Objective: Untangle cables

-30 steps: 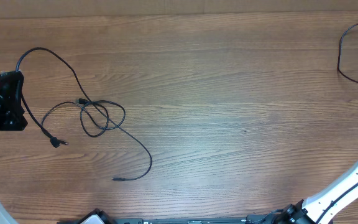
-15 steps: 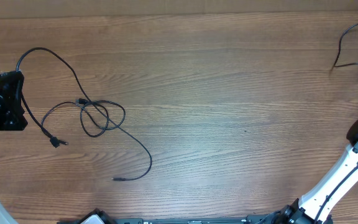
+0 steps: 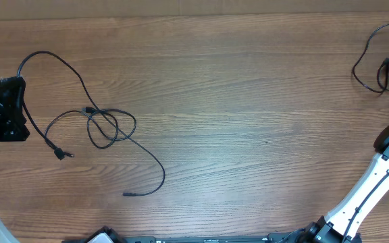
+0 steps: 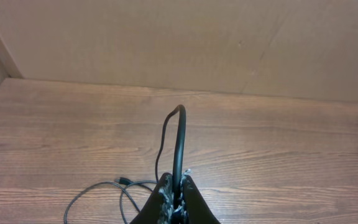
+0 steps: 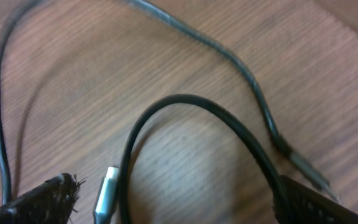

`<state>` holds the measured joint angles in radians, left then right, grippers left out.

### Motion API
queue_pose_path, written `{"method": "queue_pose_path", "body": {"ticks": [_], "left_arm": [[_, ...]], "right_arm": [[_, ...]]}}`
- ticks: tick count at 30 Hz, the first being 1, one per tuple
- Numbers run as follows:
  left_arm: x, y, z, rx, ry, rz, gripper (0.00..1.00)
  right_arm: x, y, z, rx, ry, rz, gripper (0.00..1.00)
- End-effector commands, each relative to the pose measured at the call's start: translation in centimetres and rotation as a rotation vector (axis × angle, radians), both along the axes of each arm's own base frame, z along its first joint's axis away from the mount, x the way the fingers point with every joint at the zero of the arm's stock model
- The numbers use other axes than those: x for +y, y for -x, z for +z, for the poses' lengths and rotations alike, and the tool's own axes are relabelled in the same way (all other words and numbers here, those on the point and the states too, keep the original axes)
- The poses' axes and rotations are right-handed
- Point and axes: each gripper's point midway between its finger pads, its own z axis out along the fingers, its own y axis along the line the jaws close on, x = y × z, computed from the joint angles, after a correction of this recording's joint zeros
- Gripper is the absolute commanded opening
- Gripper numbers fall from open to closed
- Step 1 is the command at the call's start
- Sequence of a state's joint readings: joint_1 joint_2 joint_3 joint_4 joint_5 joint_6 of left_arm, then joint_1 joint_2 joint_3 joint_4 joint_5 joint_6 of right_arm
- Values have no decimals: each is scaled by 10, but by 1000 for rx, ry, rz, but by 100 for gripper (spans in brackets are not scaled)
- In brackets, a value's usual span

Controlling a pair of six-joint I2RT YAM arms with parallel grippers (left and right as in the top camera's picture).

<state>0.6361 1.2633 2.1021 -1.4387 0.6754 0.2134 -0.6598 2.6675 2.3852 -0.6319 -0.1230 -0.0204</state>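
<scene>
We see the knotted cables (image 3: 105, 121) on the left part of the worktop (image 3: 248, 101): a few thin black cords crossing in loose loops. From the knot one cord arcs toward the far left corner and bends down into the left gripper (image 4: 176, 190), which sits at the left edge. In the left wrist view that cord rises upright out of the fingers (image 4: 163, 199) and curls over at the top. Those fingers are pressed together, pinching the cord. A second cord runs from the knot toward the near edge and hooks back, its small connector (image 3: 127, 194) lying flat on the wood. A third swings left from the knot and ends in a black plug (image 3: 61, 154), near the left edge and apart from the gripper.

Well apart from all this, a loose cable (image 3: 355, 69) lies by the right edge near the far right corner, bent in an open loop. The right gripper (image 5: 179, 202) hangs just over it with its fingertips (image 5: 42, 196) spread wide, one at each lower corner of the right wrist view. Between them a loop of that cable rests on the wood, with a silver plug (image 5: 107, 196) just beside the finger at the lower left. The loop runs close to the other finger; we cannot tell whether it touches. Nothing is clamped there.
</scene>
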Motion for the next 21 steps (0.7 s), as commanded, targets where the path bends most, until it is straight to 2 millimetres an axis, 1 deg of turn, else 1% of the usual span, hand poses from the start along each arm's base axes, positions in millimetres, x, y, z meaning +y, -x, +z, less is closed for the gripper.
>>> {"method": "queue_pose_path", "body": {"ticks": [1, 3, 4, 7, 8, 9, 10, 11, 13, 15, 16, 17, 18, 21], "left_arm": [[-2, 2, 8, -28, -37, -10, 4], [-2, 2, 8, -29, -38, -9, 4], [-2, 2, 8, -29, -38, -9, 4], [-2, 2, 8, -30, -40, -7, 4], [-2, 2, 8, -30, -41, -7, 4], [-2, 2, 8, -30, -41, -6, 4], [-2, 2, 8, -30, -41, -6, 4], [-2, 2, 8, -30, -40, -6, 4], [-2, 2, 8, -29, -36, -4, 4], [-1, 2, 8, -28, -31, -2, 4], [-1, 2, 8, -28, -31, -2, 4], [-1, 2, 8, -28, -34, -1, 4], [0, 2, 8, -29, -37, 0, 4], [2, 1, 10, -36, -50, 10, 4]], "right_arm": [[-3, -9, 110, -102, 145, 44, 100], [2, -5, 159, -146, 177, 44, 100], [5, -2, 179, -163, 191, 44, 100], [19, 15, 251, -236, 219, 31, 100], [29, 21, 276, -275, 211, 39, 100], [39, 26, 294, -305, 195, 55, 100], [54, 30, 312, -341, 170, 90, 100], [68, 34, 326, -371, 140, 124, 100], [95, 40, 346, -404, 94, 186, 100], [126, 42, 357, -420, 45, 264, 100], [158, 41, 363, -426, 14, 358, 100], [173, 39, 364, -425, 9, 408, 100], [184, 38, 365, -423, 6, 439, 100], [251, 32, 365, -403, -8, 631, 100]]}}
